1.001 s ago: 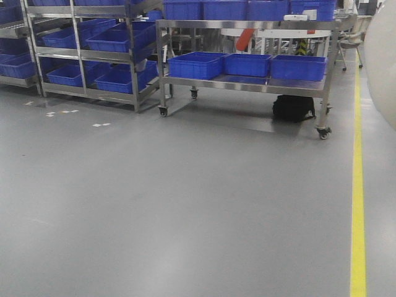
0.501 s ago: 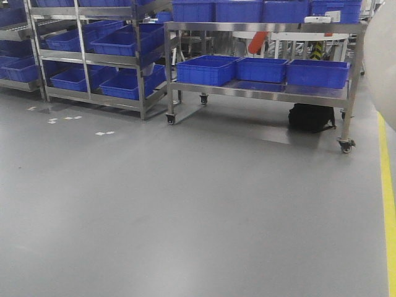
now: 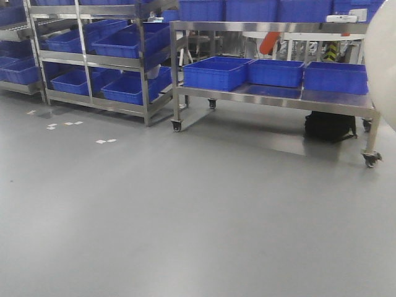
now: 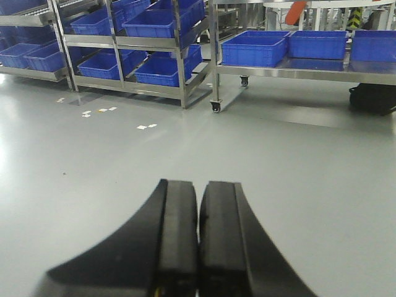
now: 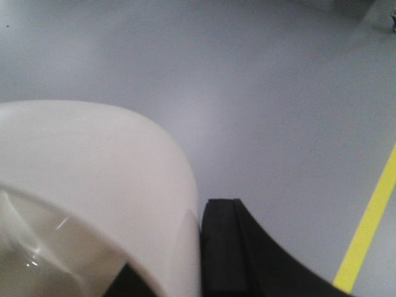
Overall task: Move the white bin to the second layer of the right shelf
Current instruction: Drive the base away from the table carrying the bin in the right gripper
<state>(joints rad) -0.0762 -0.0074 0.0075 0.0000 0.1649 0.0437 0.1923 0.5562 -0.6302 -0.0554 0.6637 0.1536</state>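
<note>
Rim of white bin [image 5: 93,161] clamped in right pincer [image 5: 201,241]; left pincer [image 4: 198,241] closed on itself.
Glossy, rounded cream plastic, lower left of frame; smooth grey floor [image 3: 185,210] open ahead.

White bin [image 5: 93,185]: smooth glossy cream plastic w/ soft highlights. Blue crates [image 3: 213,73] look like semi-matt plastic; the desk [image 3: 278,99] under them & the shelf rack [image 3: 93,59] are bare shiny metal. Floor [image 3: 185,216] is smooth grey w/ dull sheen; left end effector [image 4: 198,189] is matt black.
</note>
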